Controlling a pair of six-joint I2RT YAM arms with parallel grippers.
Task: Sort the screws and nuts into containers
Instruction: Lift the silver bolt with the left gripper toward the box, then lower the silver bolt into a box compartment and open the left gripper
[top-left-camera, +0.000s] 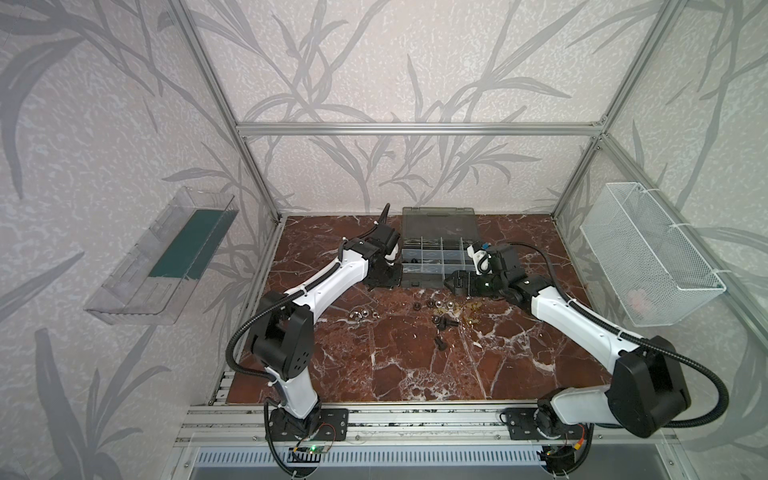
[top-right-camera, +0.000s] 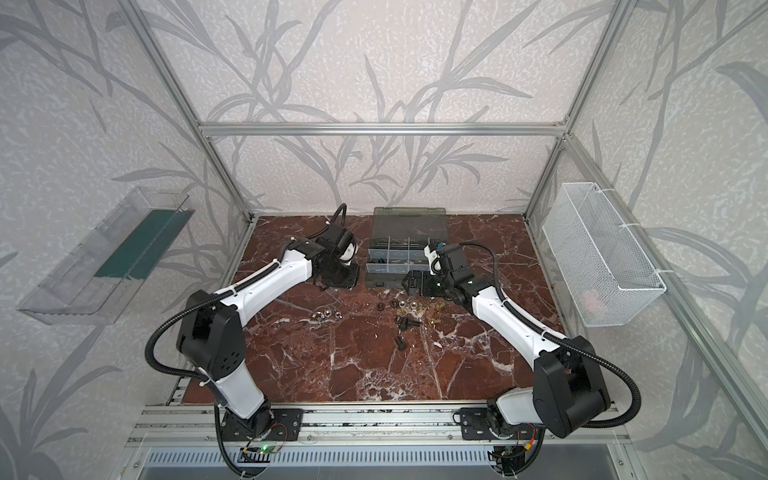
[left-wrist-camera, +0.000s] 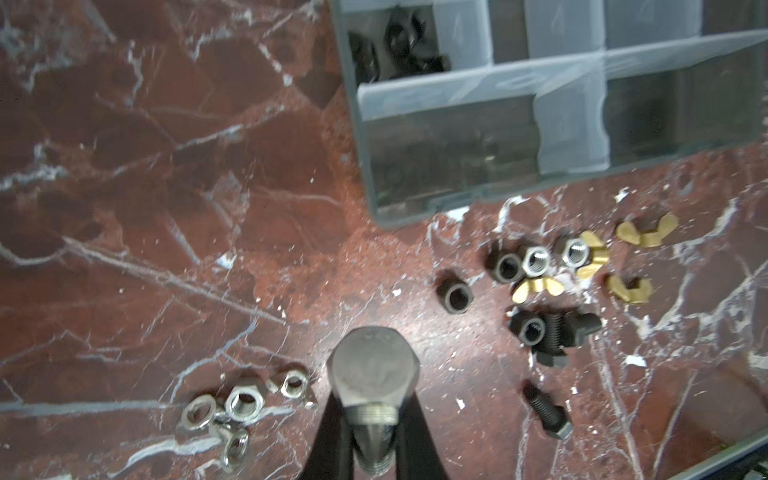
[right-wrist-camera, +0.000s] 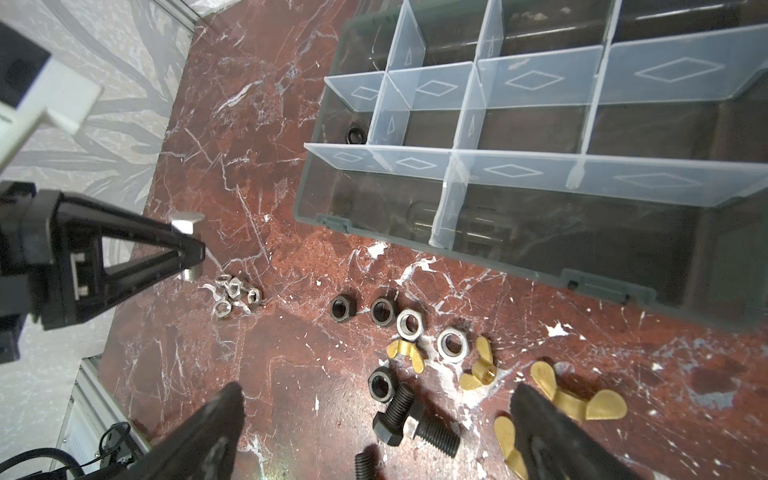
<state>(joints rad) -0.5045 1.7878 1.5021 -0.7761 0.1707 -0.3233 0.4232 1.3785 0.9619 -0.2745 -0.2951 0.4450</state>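
My left gripper (left-wrist-camera: 372, 415) is shut on the threaded shank of a silver screw (left-wrist-camera: 373, 370) and holds it above the table, left of the containers (top-left-camera: 419, 282); the grip also shows on the left gripper (right-wrist-camera: 189, 249) in the right wrist view. One compartment holds black pieces (left-wrist-camera: 395, 45). My right gripper (right-wrist-camera: 376, 399) hangs open over two crossed black screws (right-wrist-camera: 415, 424). Around these lie black nuts (right-wrist-camera: 343, 308), silver nuts (right-wrist-camera: 452, 344) and brass wing nuts (right-wrist-camera: 577, 399). A cluster of small silver nuts (left-wrist-camera: 232, 407) lies below the held screw. Another black screw (left-wrist-camera: 546, 409) lies apart.
The case's smoky lid (top-left-camera: 438, 224) lies open toward the back wall. A white wire basket (top-left-camera: 652, 257) hangs on the right wall and a clear tray with a green strip (top-left-camera: 166, 257) on the left wall. Aluminium frame posts edge the marble table (top-left-camera: 415, 374).
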